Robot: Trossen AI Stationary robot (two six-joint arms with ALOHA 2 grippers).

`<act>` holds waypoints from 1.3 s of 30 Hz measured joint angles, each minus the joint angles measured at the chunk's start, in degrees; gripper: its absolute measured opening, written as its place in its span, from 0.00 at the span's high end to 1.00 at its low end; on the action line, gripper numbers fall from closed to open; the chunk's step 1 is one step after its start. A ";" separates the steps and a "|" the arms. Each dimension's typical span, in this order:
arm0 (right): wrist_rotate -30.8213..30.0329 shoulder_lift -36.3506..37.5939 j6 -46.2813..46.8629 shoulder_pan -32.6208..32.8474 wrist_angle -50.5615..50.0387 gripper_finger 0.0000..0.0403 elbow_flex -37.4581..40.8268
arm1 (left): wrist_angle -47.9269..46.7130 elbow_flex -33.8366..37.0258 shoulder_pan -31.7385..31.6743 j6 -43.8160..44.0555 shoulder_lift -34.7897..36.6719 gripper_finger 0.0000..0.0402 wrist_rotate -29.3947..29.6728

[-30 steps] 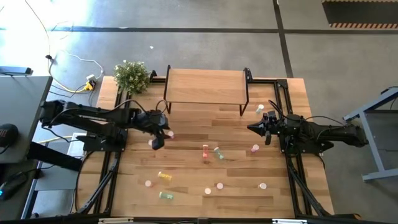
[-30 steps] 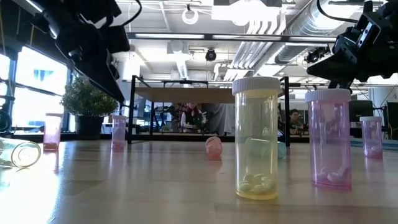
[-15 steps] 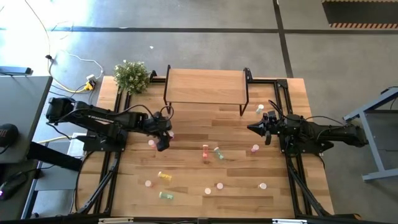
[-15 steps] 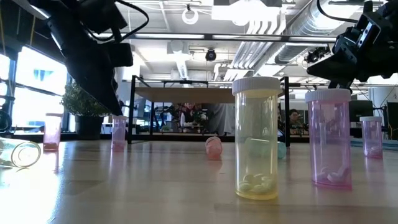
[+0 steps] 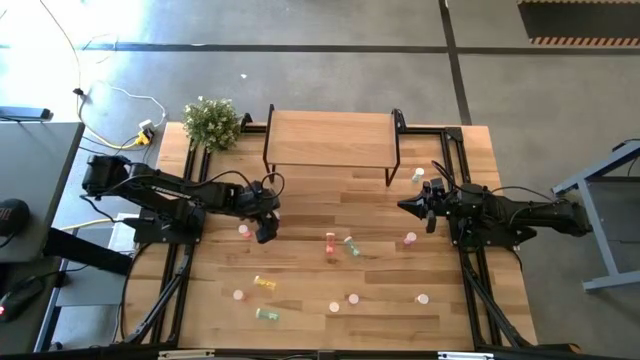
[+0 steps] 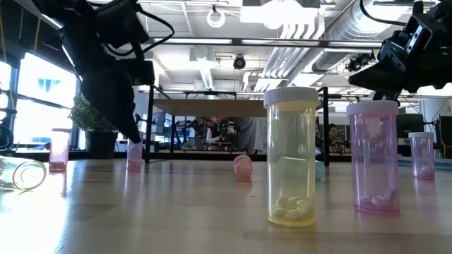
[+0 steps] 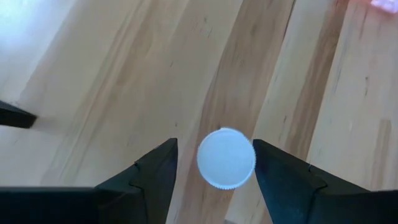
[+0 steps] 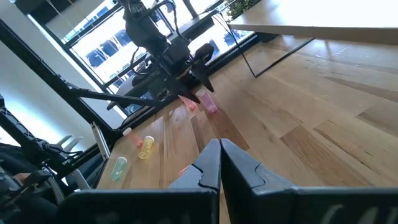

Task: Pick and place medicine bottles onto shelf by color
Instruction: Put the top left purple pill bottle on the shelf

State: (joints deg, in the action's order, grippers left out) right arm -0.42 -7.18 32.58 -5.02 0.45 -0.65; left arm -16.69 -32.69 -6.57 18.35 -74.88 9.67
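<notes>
Your left gripper [image 7: 214,171] hangs over a pink bottle [image 5: 243,231] that stands upright on the table [image 5: 300,285], in front of the shelf [image 5: 330,138] and off its left front leg. In the left wrist view the white cap [image 7: 226,158] sits between the two fingers [image 7: 152,171], a small gap on the left side only, so the jaws are part open and not yet closed on it. Nothing is held.

The cap lies a little nearer one finger than the other. Centre it before you close, or the first finger to touch will likely push the bottle sideways and tip it. Come straight down so the pads meet the body below the cap, not the cap's ridged edge. Close slowly; the bottle looks light and will probably slide on the wood.

Another pink bottle [image 5: 274,216] stands just beside the gripper, on the side away from the shelf. Keep the fingers clear of it as you lower.

The shelf top is bare, so you can choose where pink goes.

Your right gripper [image 8: 219,163] waits with its fingers pressed together and empty, off the shelf's right front leg.
</notes>
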 joint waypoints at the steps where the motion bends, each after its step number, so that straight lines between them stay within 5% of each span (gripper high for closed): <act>1: 0.02 0.00 0.00 -0.02 0.00 1.00 0.00 | 0.22 -0.01 0.00 -0.04 0.03 0.55 0.00; 11: 0.00 0.02 0.00 -0.02 0.00 1.00 -0.02 | 0.13 -0.02 0.00 -0.35 0.03 0.73 -0.24; 22: 0.02 0.00 0.02 -0.02 0.00 1.00 -0.02 | -0.09 -1.66 0.00 1.17 0.05 0.71 -3.56; 30: 0.01 0.00 0.00 -0.02 0.01 1.00 -0.01 | -6.52 -16.42 -1.69 -1.69 0.07 0.71 -4.64; 39: 0.02 0.01 0.00 -0.01 0.00 1.00 -0.02 | -15.34 -36.63 -12.59 -11.30 0.09 0.71 0.14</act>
State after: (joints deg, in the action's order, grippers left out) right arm -0.41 -7.16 32.58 -5.02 0.45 -0.66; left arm -32.03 -69.31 -19.16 7.05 -74.78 9.81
